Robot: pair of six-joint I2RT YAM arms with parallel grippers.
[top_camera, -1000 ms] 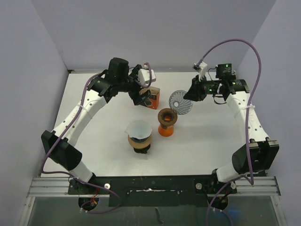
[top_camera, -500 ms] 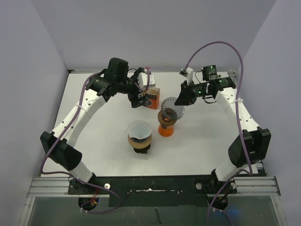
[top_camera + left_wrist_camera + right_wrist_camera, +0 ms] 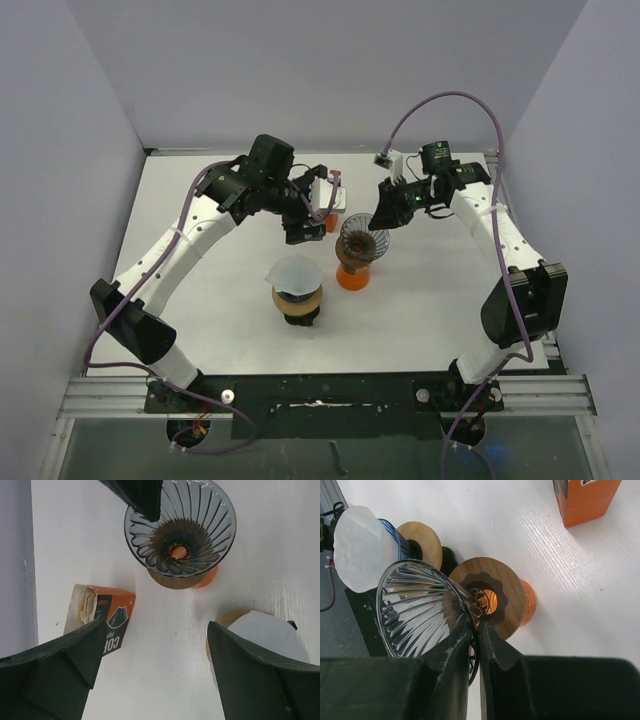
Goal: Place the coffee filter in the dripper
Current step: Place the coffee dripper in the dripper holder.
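My right gripper point(image 3: 378, 218) is shut on the rim of the ribbed glass dripper point(image 3: 362, 237), whose narrow end rests at the hole of a wooden ring point(image 3: 506, 600) on an orange base point(image 3: 352, 277). In the right wrist view my fingers point(image 3: 460, 645) pinch the dripper wall point(image 3: 415, 605). A white paper filter point(image 3: 294, 271) sits open on a wooden-collared vessel point(image 3: 297, 301), left of the dripper. My left gripper point(image 3: 303, 222) is open and empty, hovering above the table between the orange filter box point(image 3: 102, 617), the dripper point(image 3: 180, 530) and the filter point(image 3: 265, 642).
The orange filter box point(image 3: 331, 217) stands behind my left gripper, its top torn open with papers showing. The right arm's purple cable point(image 3: 440, 100) arcs above the back of the table. Walls close the table at left, back and right.
My right gripper carried the glass dripper left and down onto the wooden ring of the orange stand. My left gripper moved right, away from the box's front, toward the stand.
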